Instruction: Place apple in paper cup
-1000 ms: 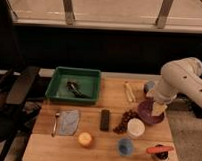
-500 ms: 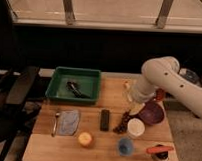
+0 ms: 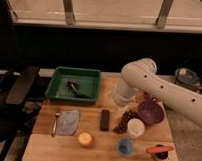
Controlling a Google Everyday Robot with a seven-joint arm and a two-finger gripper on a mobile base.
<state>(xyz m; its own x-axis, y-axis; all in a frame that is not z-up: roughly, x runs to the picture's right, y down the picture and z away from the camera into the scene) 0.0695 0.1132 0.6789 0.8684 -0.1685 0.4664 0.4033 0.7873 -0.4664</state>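
Apple (image 3: 84, 139) by the tabletop's (image 3: 43, 150) front edge — paper cup (image 3: 136, 128) to its right; gripper (image 3: 122, 98) behind the cup.

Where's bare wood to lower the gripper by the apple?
Bare wood: between the small yellow-orange apple and the blue cup, and left of the apple below the grey-blue cloth. Crowded around the cream-white paper cup: dark grapes, purple bowl. The gripper hangs right of the green tray.

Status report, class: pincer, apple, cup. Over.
Pincer above board rear, right of tray. Apple front edge, ungrasped. Cup rightward, grapes beside it.
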